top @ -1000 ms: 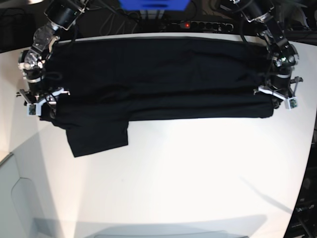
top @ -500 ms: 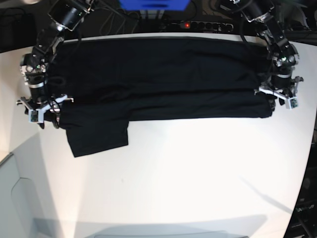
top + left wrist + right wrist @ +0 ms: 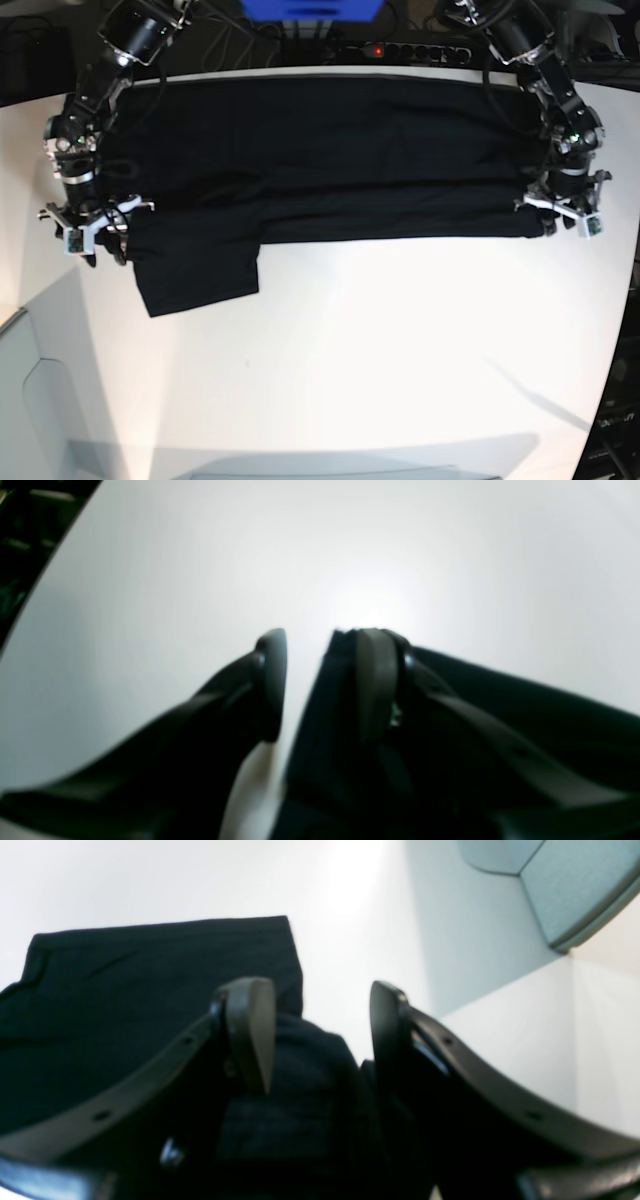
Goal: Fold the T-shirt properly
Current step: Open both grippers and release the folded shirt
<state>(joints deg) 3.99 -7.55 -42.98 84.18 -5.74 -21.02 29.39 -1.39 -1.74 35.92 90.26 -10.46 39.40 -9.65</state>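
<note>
While the large black cloth T-shirt lies folded lengthwise in a long band across the far part of the white counter, one sleeve juts toward the near side at the left. At the band's left end, the right tool stands spread over bunched cloth. At the right end, the left tool is spread, one finger over the shirt's corner.

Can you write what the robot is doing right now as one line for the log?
step: fold released | T-shirt: folded lengthwise on table | left end effector: open | right end effector: open
</note>
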